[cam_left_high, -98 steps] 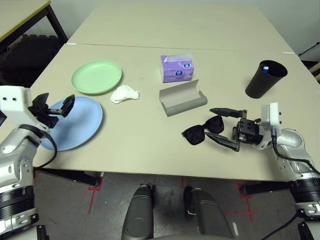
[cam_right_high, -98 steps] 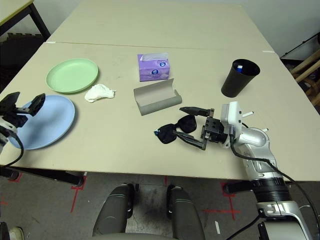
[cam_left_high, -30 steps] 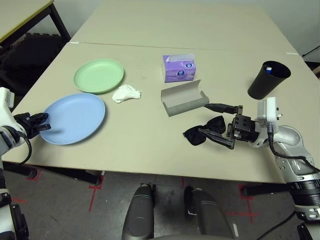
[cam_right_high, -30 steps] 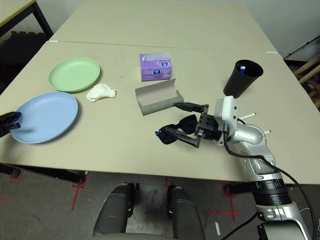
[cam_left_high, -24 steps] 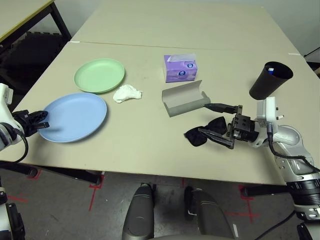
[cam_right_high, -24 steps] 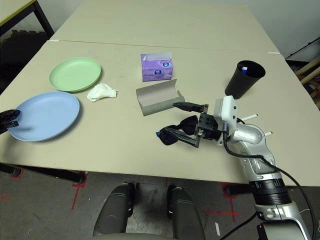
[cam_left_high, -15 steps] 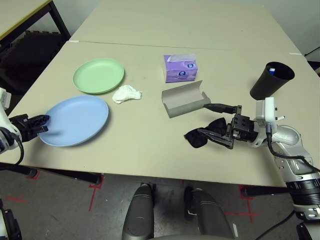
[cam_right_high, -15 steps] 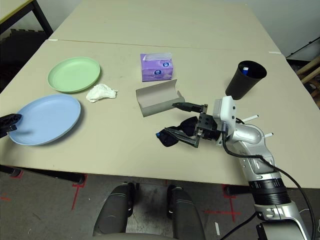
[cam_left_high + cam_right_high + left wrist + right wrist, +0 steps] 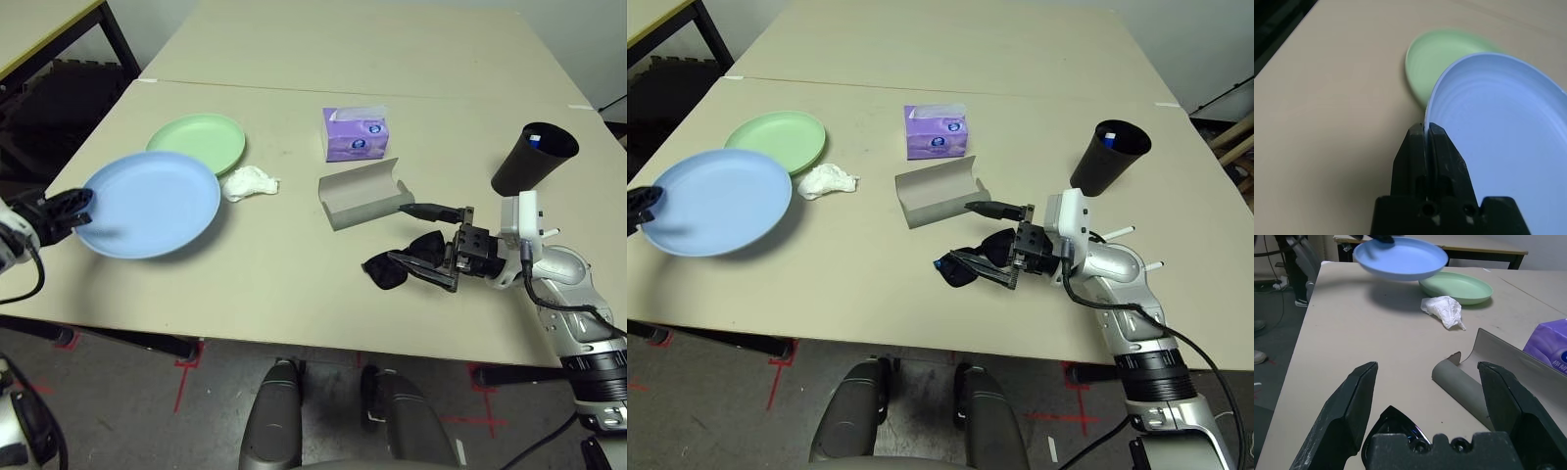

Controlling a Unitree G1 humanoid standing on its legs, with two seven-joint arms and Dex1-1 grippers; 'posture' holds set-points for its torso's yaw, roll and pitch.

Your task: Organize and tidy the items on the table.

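A: Setting, class: robot test room or lab, not a home.

B: Evidence?

A: Item one: large beige matte counter (image 9: 294,284) on dark metal legs, butted against a second counter of the same make (image 9: 343,44). Item two: red tape marks (image 9: 186,367) on a bare grey concrete floor (image 9: 127,392). Item three: loose black cables (image 9: 1276,252) beside the counter in the right wrist view.

B: Anything further?

A: Item four: another, yellow-edged counter (image 9: 39,34) to the far left. Plain pale wall behind.
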